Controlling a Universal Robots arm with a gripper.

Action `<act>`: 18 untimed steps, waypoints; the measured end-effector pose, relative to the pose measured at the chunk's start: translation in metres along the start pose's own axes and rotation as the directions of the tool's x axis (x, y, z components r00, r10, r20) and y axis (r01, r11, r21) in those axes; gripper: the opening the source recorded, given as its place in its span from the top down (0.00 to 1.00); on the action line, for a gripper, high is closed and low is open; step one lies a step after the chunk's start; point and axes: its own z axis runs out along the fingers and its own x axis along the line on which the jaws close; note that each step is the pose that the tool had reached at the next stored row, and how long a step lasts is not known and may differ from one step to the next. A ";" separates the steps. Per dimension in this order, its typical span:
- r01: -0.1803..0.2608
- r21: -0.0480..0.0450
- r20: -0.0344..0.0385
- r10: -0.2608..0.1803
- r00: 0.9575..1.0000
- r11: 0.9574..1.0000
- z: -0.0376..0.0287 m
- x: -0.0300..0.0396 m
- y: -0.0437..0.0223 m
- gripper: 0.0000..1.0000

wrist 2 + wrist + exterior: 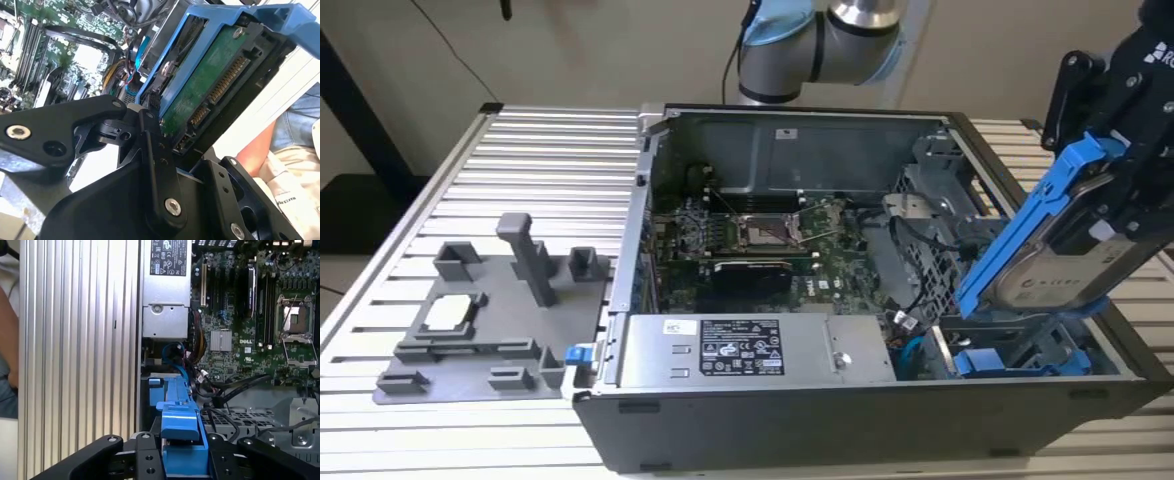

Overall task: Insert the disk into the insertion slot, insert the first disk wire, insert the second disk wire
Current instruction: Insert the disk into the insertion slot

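Clearly tilted above the grey metal drive-cage bay (1027,335), the silver blue-framed hard drive (1047,250), clamped in the black gripper (182,460), could jam on its rim.

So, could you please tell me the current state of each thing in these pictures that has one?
the disk: tilted steeply, lower end over the insertion slot, not seated
gripper: shut on the disk
the insertion slot: disk not yet in
computer case: side open, motherboard exposed
processor socket: bare, no cooler
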 end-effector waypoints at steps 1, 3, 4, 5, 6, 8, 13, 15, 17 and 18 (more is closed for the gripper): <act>0.000 0.000 0.000 0.000 1.000 1.000 0.0014 0.0000 -0.0002 0.67; 0.001 0.000 0.000 -0.001 1.000 1.000 0.0043 0.0000 -0.0006 0.67; 0.001 0.000 0.000 -0.001 1.000 1.000 0.0058 0.0000 -0.0007 0.67; 0.001 0.000 0.000 -0.001 1.000 1.000 0.0073 0.0000 -0.0009 0.67; 0.001 0.000 0.000 -0.001 1.000 1.000 0.0087 0.0000 -0.0010 0.67; 0.001 0.000 0.000 -0.001 1.000 1.000 0.0116 -0.0001 -0.0014 0.67; 0.001 0.000 0.000 -0.001 1.000 1.000 0.0188 -0.0001 -0.0023 0.67; 0.001 0.000 0.000 -0.001 1.000 1.000 0.0219 -0.0001 -0.0027 0.67; 0.001 0.000 0.000 -0.001 1.000 1.000 0.0253 -0.0001 -0.0030 0.67; 0.001 0.000 0.000 -0.001 1.000 1.000 0.0271 -0.0001 -0.0032 0.67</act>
